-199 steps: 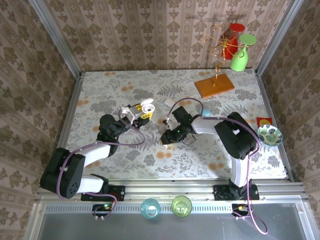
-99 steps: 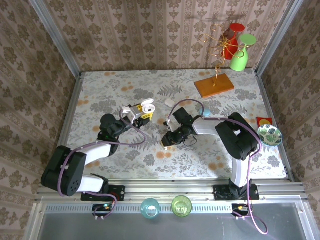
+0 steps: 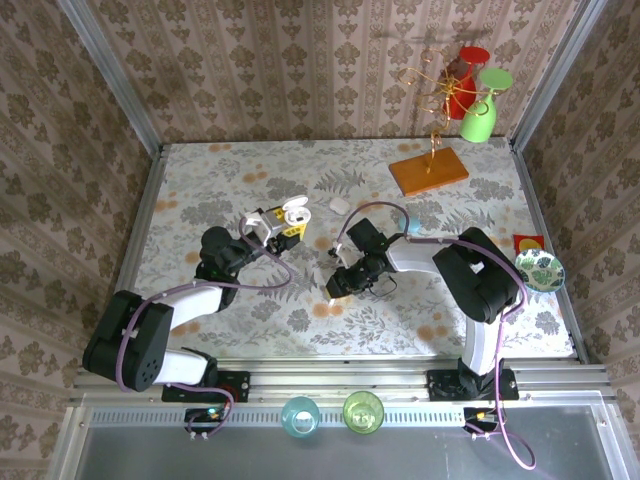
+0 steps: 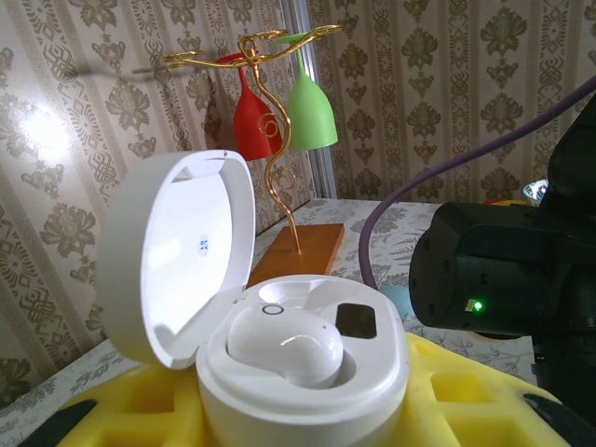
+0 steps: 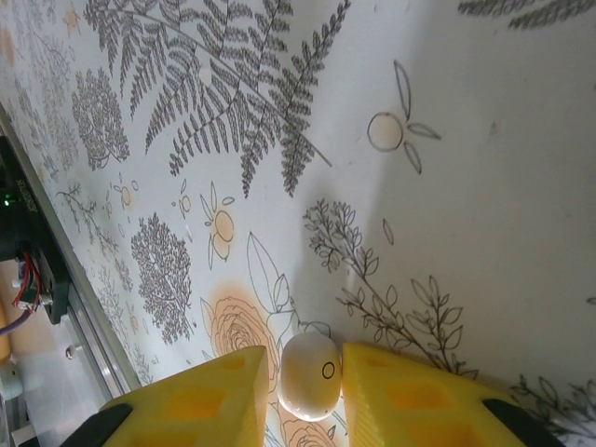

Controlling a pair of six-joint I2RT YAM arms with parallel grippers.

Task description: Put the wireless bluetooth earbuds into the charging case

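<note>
Right pincer (image 3: 331,287) is pinching a white earbud (image 5: 310,375) between its two yellow pads (image 5: 200,396), which press on opposite sides of the bud. I cannot tell whether the bud is resting on the cloth or has just cleared it. In the overhead view it is near the open case, to its right and closer to the arm bases.

Left pincer (image 3: 277,224) is clamped on the base of that open case (image 4: 307,372), holding it off the table with the lid tipped back. One earbud (image 4: 289,343) is already seated, and the hollow beside it (image 4: 354,321) looks free.

The bud is likely very light, hard and glossy. It could squirt out of a tight pinch, and it probably needs turning to drop into its hollow. The rounded flanks seem the sensible place to hold it.

A flat, fern-and-flower printed table cloth (image 5: 466,140) lies under everything. Patterned wallpaper (image 3: 300,70) closes in the room beyond the case. A wire stand (image 3: 440,90) with a red and a green goblet is well to the case's right, toward the far wall.
</note>
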